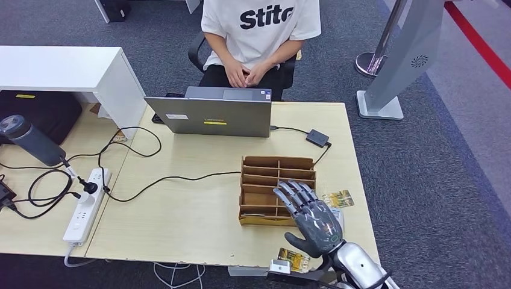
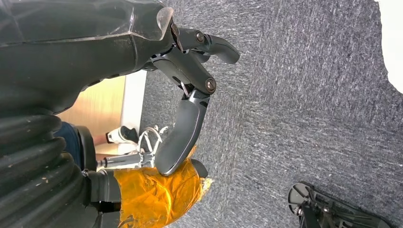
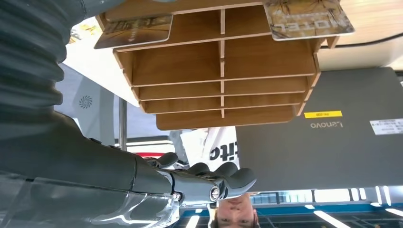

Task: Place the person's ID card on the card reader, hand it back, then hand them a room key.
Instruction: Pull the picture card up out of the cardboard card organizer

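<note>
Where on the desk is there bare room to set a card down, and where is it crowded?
Bare wood lies between the laptop and the wooden organizer, and left of the organizer up to the desk's edge, crossed by one black cable. It is crowded around the right hand, among cards.

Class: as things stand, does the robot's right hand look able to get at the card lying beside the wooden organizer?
Probably yes. The right hand is open above the desk's near right corner, and the card lies flat just beside it, next to the organizer, with nothing on top of it.
</note>
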`<state>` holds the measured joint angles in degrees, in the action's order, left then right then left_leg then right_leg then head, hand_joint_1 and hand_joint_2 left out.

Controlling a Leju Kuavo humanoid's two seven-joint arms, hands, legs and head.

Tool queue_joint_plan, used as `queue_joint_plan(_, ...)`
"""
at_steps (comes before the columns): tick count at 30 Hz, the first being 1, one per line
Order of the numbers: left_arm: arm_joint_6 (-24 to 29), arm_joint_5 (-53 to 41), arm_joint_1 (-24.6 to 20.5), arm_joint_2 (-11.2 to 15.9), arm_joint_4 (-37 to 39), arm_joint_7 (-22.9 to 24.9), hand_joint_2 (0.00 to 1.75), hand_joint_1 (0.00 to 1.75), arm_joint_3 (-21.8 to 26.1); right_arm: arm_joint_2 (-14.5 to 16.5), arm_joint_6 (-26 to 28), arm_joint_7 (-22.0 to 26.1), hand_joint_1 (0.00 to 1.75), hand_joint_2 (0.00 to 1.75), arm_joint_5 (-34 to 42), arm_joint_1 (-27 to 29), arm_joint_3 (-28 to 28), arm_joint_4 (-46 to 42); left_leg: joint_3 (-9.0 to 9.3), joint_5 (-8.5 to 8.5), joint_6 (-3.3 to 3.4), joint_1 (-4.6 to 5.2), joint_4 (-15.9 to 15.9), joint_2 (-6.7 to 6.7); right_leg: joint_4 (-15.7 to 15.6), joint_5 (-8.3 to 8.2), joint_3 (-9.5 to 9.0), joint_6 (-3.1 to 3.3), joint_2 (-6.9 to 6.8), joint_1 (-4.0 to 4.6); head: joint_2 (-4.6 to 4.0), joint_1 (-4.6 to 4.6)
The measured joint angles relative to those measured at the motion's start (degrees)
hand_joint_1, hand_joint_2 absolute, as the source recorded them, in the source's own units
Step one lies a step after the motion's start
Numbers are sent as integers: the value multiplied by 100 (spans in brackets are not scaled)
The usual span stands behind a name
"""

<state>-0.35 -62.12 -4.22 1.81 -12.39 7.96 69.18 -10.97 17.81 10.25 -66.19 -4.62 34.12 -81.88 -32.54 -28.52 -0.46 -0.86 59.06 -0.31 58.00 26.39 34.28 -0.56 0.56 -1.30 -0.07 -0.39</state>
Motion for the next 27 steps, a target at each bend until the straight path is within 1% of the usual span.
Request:
queue_joint_plan(4, 1, -21, 0, -8, 0, 0, 175, 0, 1, 99, 10, -250, 0, 175, -242, -31, -40, 161, -1, 0, 0, 1, 0, 0, 0, 0, 0, 0, 0, -1, 0, 1)
queue_joint_plan(7, 1, -44, -1, -11, 0, 0, 175, 0, 2, 180, 8, -326, 0, 175, -317, -65, -121, 291, -1, 0, 0, 1, 0, 0, -1, 0, 0, 0, 0, -1, 0, -1)
queue_joint_plan(12, 0, -64, -1, -11, 0, 0, 175, 0, 2, 262, 0, -330, 0, 175, -340, -114, -255, 456, -1, 0, 0, 1, 0, -1, 0, 0, 1, 0, -1, 0, 0, 0)
queue_joint_plan(27, 0, -85, -1, -11, 0, 0, 175, 0, 7, 317, -38, -259, 0, 175, -319, -126, -456, 655, -1, 0, 0, 1, 0, 0, -1, 0, 1, 0, 0, -1, 0, 0)
